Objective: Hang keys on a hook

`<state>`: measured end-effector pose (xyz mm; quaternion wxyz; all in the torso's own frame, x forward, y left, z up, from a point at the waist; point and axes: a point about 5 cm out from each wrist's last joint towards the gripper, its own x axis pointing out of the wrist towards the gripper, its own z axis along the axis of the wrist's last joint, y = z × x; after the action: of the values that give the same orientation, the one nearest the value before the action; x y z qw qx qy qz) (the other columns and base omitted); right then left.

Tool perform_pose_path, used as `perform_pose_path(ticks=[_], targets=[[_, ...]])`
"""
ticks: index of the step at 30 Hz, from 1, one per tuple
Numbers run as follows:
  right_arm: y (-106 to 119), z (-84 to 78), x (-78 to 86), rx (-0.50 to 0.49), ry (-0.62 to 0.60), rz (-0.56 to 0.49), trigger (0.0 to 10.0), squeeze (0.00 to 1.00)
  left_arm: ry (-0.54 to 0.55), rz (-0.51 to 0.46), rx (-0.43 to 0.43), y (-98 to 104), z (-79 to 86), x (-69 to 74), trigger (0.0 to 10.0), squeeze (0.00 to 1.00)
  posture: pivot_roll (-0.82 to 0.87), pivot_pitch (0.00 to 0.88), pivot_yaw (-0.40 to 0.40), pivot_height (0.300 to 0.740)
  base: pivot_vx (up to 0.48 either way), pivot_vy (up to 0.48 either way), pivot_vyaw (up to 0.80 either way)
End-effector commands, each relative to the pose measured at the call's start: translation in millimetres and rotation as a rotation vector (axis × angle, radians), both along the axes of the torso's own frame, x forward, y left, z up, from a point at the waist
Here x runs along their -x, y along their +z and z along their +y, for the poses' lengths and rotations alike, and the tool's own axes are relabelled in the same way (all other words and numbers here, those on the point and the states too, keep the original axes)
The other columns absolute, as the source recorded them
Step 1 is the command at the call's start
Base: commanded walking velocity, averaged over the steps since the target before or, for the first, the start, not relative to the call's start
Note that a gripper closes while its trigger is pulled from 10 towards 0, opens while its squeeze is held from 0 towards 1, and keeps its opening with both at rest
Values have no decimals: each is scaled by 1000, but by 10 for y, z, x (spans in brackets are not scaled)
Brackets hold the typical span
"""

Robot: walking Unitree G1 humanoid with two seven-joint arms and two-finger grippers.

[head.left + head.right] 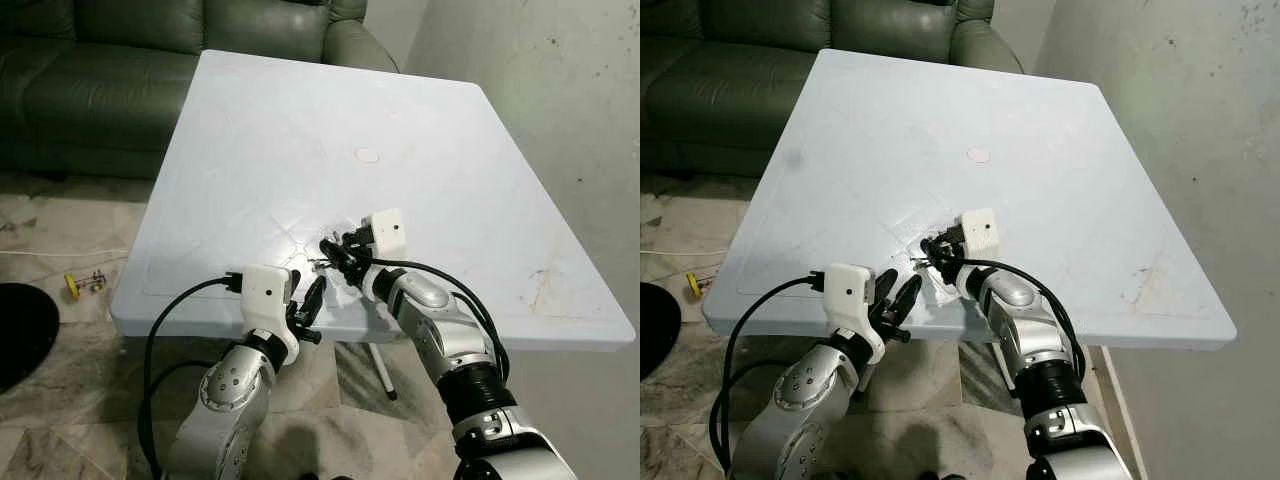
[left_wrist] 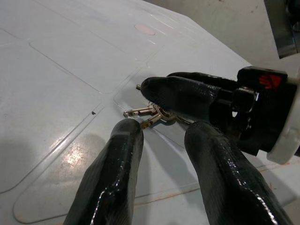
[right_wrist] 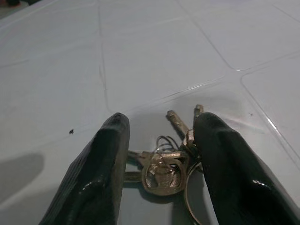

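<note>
A bunch of brass keys (image 3: 164,168) on a ring lies flat on the white table (image 1: 300,120), close to its front edge. My right gripper (image 3: 162,119) is lowered over the keys (image 1: 322,263), open, one black finger on each side; the keys touch one finger. My left gripper (image 1: 308,300) hovers at the table's front edge, open and pointing at the keys (image 2: 150,114) from a short distance. In the left wrist view the right gripper's fingers (image 2: 183,96) cover part of the key ring.
A green sofa (image 1: 100,80) stands behind the table on the left. A bare wall (image 1: 560,100) runs along the right side. A small round mark (image 1: 367,155) sits mid-table. On the tiled floor lie a small toy (image 1: 83,285) and a black round object (image 1: 15,330).
</note>
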<state>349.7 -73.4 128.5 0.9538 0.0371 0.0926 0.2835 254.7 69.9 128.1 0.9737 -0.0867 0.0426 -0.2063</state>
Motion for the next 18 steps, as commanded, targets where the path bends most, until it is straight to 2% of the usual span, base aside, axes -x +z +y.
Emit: perform_pose_path(ticks=[1,8,15,17,18], targets=[[12,-44,8,15,0,-16,10000,0,-22,-6,35,44,-120,16,10000,0,155,132,-172,740,0,0,0],[16,-26,35,18,31,-38,10000,0,-21,-6,35,44,-119,20,10000,0,154,136,-172,740,0,0,0],[-28,-40,34,51,-1,-11,10000,0,-17,-4,36,46,-118,18,10000,0,154,139,-174,740,0,0,0],[-52,-43,27,69,-15,5,5804,0,-16,-4,36,47,-118,17,10000,0,154,140,-174,740,0,0,0],[-60,-46,24,82,-22,4,5804,0,-16,-4,36,48,-118,17,10000,0,154,140,-174,740,0,0,0]])
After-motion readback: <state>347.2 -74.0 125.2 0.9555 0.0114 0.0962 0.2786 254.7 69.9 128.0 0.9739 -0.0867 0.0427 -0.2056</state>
